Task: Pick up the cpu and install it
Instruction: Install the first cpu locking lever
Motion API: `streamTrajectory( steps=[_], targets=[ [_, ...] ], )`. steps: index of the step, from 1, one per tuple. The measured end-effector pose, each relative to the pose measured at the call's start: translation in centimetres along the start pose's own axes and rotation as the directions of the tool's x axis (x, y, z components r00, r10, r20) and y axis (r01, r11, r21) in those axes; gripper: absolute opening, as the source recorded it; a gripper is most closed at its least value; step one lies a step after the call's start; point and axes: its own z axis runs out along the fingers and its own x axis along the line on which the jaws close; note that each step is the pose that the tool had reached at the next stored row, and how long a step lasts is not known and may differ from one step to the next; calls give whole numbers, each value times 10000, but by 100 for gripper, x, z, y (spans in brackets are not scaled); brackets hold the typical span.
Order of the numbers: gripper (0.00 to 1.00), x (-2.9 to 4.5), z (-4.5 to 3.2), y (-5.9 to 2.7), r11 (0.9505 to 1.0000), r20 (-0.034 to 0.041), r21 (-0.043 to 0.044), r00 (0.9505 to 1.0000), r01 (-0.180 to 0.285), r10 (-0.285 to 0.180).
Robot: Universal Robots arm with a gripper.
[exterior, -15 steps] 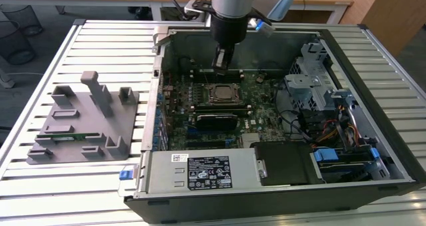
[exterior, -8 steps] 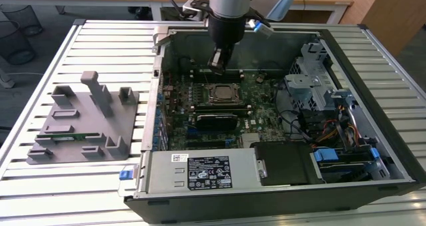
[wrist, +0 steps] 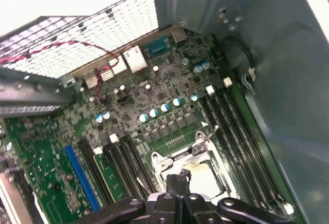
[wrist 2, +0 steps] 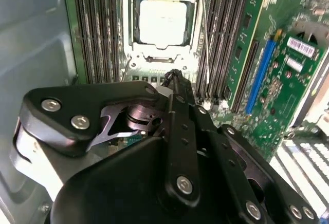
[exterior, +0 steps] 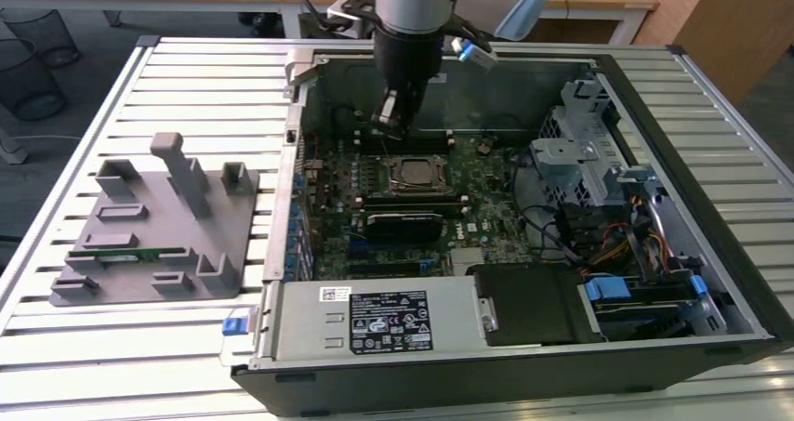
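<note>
Exterior view: you have one open black-and-grey metal computer case (exterior: 522, 384) lying on a slatted pale metal table (exterior: 186, 68). On the exterior view's left of it stands one grey plastic holder (exterior: 162, 217), with a narrow green memory stick (exterior: 137, 254) lying in it.

Inside the case you see one green motherboard (exterior: 484, 198). Near its middle is a silver-framed square socket (exterior: 411, 159), and the flat square cpu with a shiny silver metal top (exterior: 411, 173) sits in that socket.

Your black gripper (exterior: 390, 119) hangs inside the case above the board, just beside the socket and apart from the cpu.

Both wrist views: the gripper (wrist 2: 175, 77) (wrist: 178, 176) has its two fingers pressed together with nothing between them. The cpu (wrist 2: 162, 21) (wrist: 205, 178) lies flat within the socket frame. Long black memory slots (wrist 2: 221, 29) run along both sides of the socket, and one blue plastic slot (wrist 2: 259, 75) lies beyond them.
</note>
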Motion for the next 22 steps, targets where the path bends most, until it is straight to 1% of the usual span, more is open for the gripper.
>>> streamTrajectory(
  steps=[2, 4, 6, 8, 11, 17, 19, 22],
  targets=[
    [11, 1, 2, 1, 9994, 6, -12, 9994, -353, 353],
    [11, 1, 5, 1, 9973, 11, -24, 9973, -728, 728],
    [11, 1, 8, 0, 9941, 17, -36, 9941, -1086, 1086],
    [11, 1, 11, 1, 9895, 22, -48, 9895, -1444, 1444],
    [11, 1, 17, 1, 9808, 28, -66, 9808, -1949, 1950],
    [11, 10, 27, 24, 9638, 35, -91, 9638, -2666, 2667],
    [11, 12, 30, 30, 9569, 38, -99, 9569, -2902, 2903],
    [11, 13, 34, 35, 9448, 42, -111, 9448, -3274, 3275]
  ],
)
